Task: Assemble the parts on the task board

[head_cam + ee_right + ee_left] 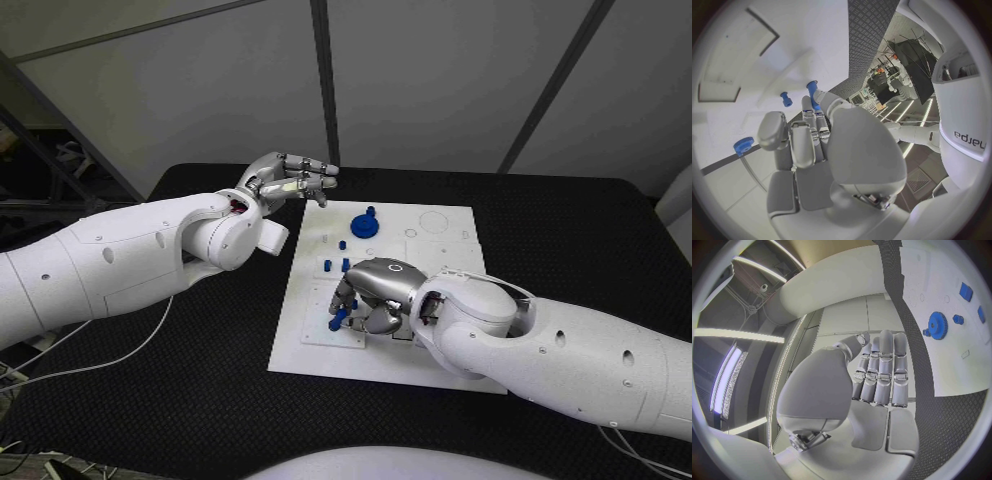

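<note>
While the white board [418, 300] lies in the middle of the black table [577, 230], the right robot hand [372, 292] hangs over the board's lower left part, a little below the centre of the head view, and its back and arm hide whatever lies under them. A small blue peg [336, 319] sticks out at the tips of its fingers, and the right wrist view shows the same peg [812, 92] pinched at the fingertips, over the white surface; whether its lower end touches the board I cannot tell. Near it in that wrist view stands another short blue peg [786, 98], apart from the hand. The left robot hand [284, 182] is raised in the upper middle of the head view, over the table just beyond the board's upper left corner, holding nothing; in the left wrist view its fingers [879, 372] lie straight and close side by side. Right of that hand, on the upper part of the board, sits a blue gear [366, 224] with a small blue peg beside it, clear of both arms. Below the gear, several small blue pieces [336, 264] stand on the board's left half, just above the right hand. A white cable [123, 345] trails over the table at the left, under the left arm.
</note>
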`<state>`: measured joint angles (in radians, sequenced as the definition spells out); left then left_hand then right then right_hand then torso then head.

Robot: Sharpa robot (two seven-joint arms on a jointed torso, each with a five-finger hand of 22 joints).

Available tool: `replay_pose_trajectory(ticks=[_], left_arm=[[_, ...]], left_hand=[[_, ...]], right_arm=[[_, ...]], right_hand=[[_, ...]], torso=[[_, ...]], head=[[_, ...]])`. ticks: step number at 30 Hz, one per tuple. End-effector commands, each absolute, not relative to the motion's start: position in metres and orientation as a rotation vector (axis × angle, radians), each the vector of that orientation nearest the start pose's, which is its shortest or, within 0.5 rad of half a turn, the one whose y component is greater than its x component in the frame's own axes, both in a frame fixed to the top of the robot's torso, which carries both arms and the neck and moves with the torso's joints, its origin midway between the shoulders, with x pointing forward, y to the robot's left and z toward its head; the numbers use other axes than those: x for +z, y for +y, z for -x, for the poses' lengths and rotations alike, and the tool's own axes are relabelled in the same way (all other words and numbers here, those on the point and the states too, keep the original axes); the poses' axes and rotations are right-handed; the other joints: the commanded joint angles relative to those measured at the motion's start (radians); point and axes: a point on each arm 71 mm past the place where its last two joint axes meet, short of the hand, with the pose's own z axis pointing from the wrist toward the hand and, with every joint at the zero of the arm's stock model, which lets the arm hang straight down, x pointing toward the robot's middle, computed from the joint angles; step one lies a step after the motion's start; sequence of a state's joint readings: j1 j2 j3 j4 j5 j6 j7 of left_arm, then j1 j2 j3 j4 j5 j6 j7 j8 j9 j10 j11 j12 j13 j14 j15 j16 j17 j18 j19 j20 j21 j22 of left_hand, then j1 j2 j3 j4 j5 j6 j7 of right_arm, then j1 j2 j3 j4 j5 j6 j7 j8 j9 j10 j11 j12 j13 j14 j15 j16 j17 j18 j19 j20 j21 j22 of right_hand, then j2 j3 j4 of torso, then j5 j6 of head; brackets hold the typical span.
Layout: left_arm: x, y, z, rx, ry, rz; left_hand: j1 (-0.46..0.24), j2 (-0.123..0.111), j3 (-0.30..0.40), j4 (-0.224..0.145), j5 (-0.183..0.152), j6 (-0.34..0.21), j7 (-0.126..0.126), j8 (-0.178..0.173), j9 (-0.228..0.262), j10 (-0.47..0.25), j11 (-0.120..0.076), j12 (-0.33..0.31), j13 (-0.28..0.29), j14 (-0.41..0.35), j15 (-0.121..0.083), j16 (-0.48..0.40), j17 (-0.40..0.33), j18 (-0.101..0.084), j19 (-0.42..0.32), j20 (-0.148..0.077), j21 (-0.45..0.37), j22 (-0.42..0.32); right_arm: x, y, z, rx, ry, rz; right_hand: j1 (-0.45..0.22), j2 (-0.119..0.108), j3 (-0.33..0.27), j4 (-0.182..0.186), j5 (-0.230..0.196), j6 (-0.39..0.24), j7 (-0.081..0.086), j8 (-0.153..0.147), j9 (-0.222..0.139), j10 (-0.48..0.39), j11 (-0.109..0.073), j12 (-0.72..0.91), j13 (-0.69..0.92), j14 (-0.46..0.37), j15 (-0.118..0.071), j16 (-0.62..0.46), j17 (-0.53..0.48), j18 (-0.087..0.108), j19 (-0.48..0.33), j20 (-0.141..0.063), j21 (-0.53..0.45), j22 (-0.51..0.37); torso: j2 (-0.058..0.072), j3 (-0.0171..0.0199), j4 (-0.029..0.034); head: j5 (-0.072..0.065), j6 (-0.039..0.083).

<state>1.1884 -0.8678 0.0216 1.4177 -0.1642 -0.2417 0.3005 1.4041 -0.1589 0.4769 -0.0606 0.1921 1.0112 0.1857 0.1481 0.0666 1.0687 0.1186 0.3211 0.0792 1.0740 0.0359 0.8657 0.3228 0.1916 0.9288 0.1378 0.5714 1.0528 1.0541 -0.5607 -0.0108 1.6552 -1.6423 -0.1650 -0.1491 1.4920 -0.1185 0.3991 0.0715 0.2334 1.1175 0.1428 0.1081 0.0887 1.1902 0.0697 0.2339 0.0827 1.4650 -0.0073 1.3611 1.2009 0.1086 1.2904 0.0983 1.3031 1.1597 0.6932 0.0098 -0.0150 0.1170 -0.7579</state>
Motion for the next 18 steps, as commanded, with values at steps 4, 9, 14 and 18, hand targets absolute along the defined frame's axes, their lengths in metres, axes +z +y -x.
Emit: replay_pose_trajectory(ticks=[4, 9, 14, 18], left_arm=[[-0.1704, 0.2496, -0.5114, -1.441, 1.467, 1.005], [-0.1704, 0.2499, -0.5114, -1.440, 1.467, 1.005], [-0.1705, 0.2498, -0.5114, -1.440, 1.468, 1.005], [-0.1706, 0.2498, -0.5114, -1.440, 1.471, 1.006]], left_hand=[[-0.003, 0.007, -0.007, -0.001, 0.001, -0.004, 0.004, 0.002, -0.001, -0.008, 0.000, 0.007, 0.000, 0.000, 0.005, -0.006, -0.002, -0.011, -0.007, 0.002, -0.005, -0.001], [-0.004, 0.008, -0.008, -0.001, 0.001, -0.004, 0.004, 0.002, -0.001, -0.008, 0.000, 0.008, 0.000, 0.000, 0.005, -0.006, -0.002, -0.011, -0.008, 0.002, -0.005, -0.002], [-0.004, 0.008, -0.008, -0.001, 0.001, -0.004, 0.004, 0.002, -0.001, -0.008, 0.000, 0.008, 0.000, 0.000, 0.005, -0.006, -0.002, -0.011, -0.008, 0.002, -0.005, -0.002], [-0.004, 0.008, -0.008, -0.001, 0.001, -0.004, 0.004, 0.002, -0.001, -0.008, 0.000, 0.008, 0.000, 0.000, 0.005, -0.006, -0.002, -0.011, -0.008, 0.002, -0.005, -0.002]], right_arm=[[-0.2191, -0.0206, -0.3954, 0.911, 1.735, 0.565], [-0.2209, -0.0168, -0.3919, 0.917, 1.740, 0.584], [-0.2222, -0.0146, -0.3897, 0.926, 1.740, 0.591], [-0.2219, -0.0139, -0.3893, 0.935, 1.729, 0.584]], right_hand=[[-0.006, -0.004, 0.004, 0.002, 0.006, 0.003, 0.001, 0.002, 0.001, 0.005, -0.001, -0.008, 0.001, 0.038, -0.002, 0.006, -0.001, -0.014, 0.000, 0.000, 0.001, -0.002], [-0.009, -0.006, 0.004, 0.001, 0.006, 0.001, 0.001, 0.000, 0.001, 0.004, 0.000, -0.011, 0.001, 0.037, -0.002, 0.005, -0.003, -0.013, -0.002, 0.000, -0.001, -0.004], [-0.028, -0.019, -0.002, 0.005, 0.009, -0.017, 0.007, -0.012, -0.004, -0.011, 0.005, -0.029, -0.002, 0.039, 0.003, 0.011, 0.008, -0.012, -0.009, 0.003, -0.006, -0.011], [-0.063, -0.049, -0.015, 0.017, 0.018, -0.083, 0.022, -0.046, -0.019, -0.094, 0.031, -0.077, -0.017, 0.036, 0.024, 0.009, 0.003, -0.008, -0.032, 0.019, -0.027, -0.039]], torso=[[0.000, 0.0001, 0.0000], [-0.001, -0.0001, 0.0004], [-0.001, -0.0002, 0.0001], [-0.001, 0.0002, -0.0005]], head=[[0.001, 0.000], [0.000, -0.001], [0.000, -0.001], [0.000, 0.001]])
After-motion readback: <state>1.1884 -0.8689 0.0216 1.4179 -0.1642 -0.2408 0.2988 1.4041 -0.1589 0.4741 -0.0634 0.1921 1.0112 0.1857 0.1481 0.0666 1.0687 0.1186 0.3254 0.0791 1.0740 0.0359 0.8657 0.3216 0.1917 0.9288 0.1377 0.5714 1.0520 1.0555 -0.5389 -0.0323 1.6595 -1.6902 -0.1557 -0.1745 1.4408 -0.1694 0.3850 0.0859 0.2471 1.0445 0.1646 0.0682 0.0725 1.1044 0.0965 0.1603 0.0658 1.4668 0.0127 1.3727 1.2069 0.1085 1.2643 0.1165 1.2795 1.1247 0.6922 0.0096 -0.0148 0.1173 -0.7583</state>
